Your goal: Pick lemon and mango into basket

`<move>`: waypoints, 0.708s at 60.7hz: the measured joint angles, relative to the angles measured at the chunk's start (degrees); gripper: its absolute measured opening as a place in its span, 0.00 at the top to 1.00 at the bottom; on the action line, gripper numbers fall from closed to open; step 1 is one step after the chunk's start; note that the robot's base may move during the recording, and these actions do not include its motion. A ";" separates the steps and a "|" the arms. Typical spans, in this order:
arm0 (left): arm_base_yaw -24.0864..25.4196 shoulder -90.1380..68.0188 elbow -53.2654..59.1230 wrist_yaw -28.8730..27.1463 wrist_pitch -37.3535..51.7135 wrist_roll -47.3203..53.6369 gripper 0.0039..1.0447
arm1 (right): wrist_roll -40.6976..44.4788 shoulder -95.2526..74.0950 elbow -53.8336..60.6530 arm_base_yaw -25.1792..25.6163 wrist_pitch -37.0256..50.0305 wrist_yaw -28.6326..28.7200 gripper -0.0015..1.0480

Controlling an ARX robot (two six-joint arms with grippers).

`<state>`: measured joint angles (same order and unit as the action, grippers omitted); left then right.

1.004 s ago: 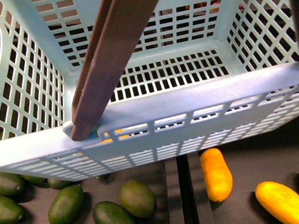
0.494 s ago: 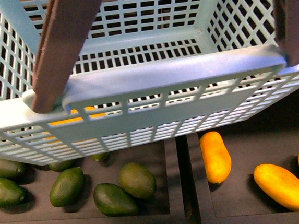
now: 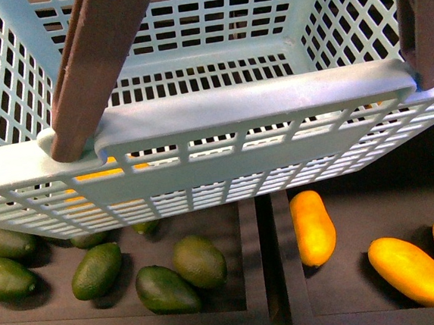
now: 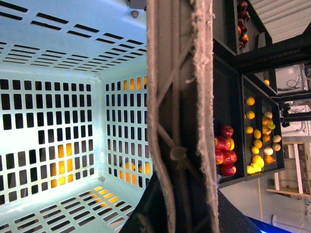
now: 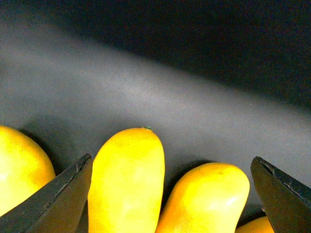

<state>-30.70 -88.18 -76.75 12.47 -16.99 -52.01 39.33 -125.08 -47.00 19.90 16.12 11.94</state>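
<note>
The basket [image 3: 243, 111] has barely shifted since half a second ago and hangs above the mangoes [image 3: 312, 226] in their dark tray [image 3: 358, 302]. We see the right gripper [image 5: 167, 194] spread wide, low over two mangoes. The left gripper [image 4: 175, 208] grips the brown handle [image 4: 180, 97].

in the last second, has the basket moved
Yes. In the front view the basket has slid left against the tray divider, and its near rim now lies less tilted.
</note>
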 joint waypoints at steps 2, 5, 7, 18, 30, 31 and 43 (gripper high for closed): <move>0.00 0.00 0.00 0.04 0.00 -0.04 0.95 | 0.66 -0.52 -0.20 0.00 -0.28 0.11 0.08; 0.00 0.00 0.00 0.17 0.00 -0.11 0.95 | 2.01 -1.84 -0.63 0.09 -0.87 0.33 0.08; 0.00 0.00 0.00 0.22 0.00 -0.09 0.95 | 2.64 -2.27 -0.79 0.11 -0.98 0.42 0.08; -0.02 0.00 0.00 0.24 0.00 -0.09 0.95 | 5.84 -4.74 -1.70 0.09 -1.79 1.20 0.08; 0.00 0.00 0.00 0.17 0.00 -0.07 0.95 | 8.52 -6.19 -1.90 -0.33 -3.45 2.10 0.08; 0.00 0.00 0.00 0.17 0.00 -0.07 0.95 | 8.61 -6.25 -1.92 -0.35 -3.48 2.10 0.08; 0.00 0.00 0.00 0.17 0.00 -0.09 0.95 | 8.90 -8.22 -2.43 -0.35 -2.99 1.62 0.08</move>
<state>-30.70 -88.18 -76.75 12.64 -16.99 -52.10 48.23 -133.29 -49.43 19.55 13.13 13.56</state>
